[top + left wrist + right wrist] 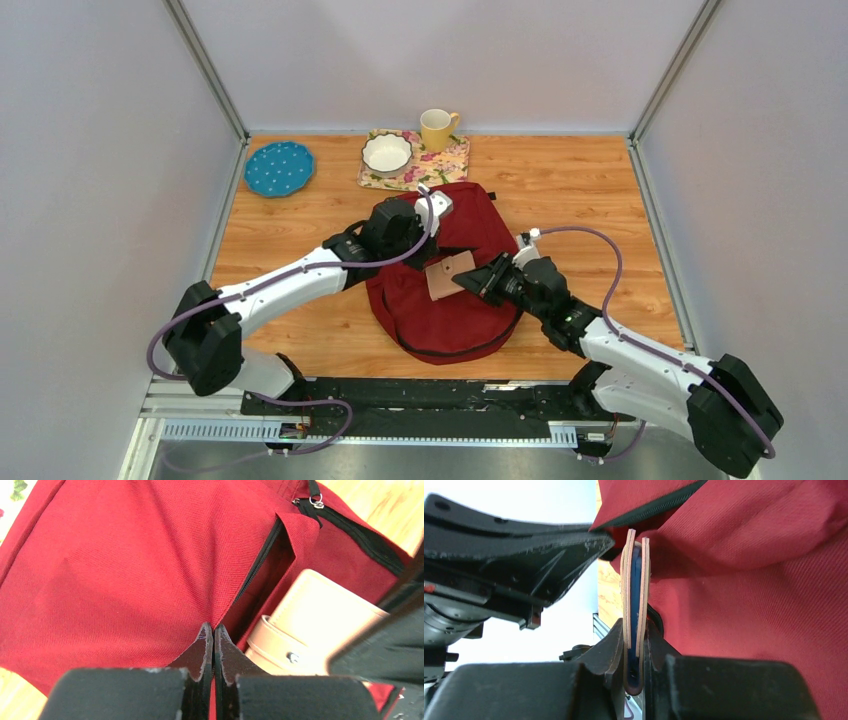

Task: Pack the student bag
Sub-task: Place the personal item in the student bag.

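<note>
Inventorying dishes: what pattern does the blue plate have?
Small white dots on the plate; top external view.

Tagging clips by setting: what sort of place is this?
Probably a lab robot cell: plain white panels in metal framing enclose a wooden tabletop, two arms mount on a rail at its near edge, and the student bag, mug and bowl look staged.

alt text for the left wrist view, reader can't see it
The left tool is shut on the edge of the dark red student bag, beside an unzipped black zipper. To the right the other tool holds a tan leather case with a strap and a metal stud.
</note>
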Controlling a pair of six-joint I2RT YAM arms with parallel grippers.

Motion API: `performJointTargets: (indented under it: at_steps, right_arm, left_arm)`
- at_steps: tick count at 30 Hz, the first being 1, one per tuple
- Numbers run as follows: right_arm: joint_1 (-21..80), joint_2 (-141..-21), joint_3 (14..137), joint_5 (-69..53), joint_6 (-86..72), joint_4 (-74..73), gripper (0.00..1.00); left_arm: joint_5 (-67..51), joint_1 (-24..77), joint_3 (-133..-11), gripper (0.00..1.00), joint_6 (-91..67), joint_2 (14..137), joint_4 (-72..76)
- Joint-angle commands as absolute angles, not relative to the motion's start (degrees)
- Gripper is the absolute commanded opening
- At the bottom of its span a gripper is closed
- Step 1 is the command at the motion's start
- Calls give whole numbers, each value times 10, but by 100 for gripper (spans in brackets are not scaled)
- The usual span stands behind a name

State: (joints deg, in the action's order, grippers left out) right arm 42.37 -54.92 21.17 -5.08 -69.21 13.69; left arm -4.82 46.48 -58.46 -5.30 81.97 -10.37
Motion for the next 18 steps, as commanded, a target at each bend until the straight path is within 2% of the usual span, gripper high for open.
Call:
performJointTargets:
  at_steps: [1,10,13,18]
  right_arm:
    - [398,-565,220,-89,-695,231,0]
    - [401,-649,218,-206,-747,305,0]
    - [401,-654,194,-207,-766,351,0]
    - [399,-660,222,-197,-730,304,0]
  left_arm:
    - [-65,474,-554,0,-119,759,-68]
    - [-76,475,-522,0,-154,741,-32]
    - [-80,475,-525,0,-161,742,-20]
    - [-97,475,-525,0,-172,737,-4]
